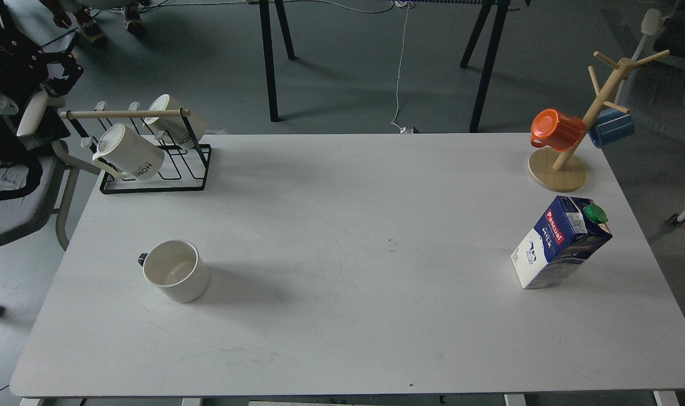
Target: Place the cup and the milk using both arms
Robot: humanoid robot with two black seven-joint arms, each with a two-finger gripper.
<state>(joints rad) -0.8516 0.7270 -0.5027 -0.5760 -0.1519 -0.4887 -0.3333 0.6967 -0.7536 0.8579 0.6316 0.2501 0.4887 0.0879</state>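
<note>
While neither of my pincers is in view, two cream mugs point(129, 152) printed "HOME" hang at far left; nearer me, the plain white ceramic cup point(176, 270) stands upright on the white tabletop point(342, 225), the blue-and-white "Pascual" milk carton point(560, 242) well right.

A white table point(342, 293) fills most of the view, standing on a grey-green floor point(348, 84). Beyond its far edge stand black angled table legs point(272, 62) with a white cable point(400, 73) trailing down between them. A grey chair point(15, 203) sits off the table's left side.
</note>
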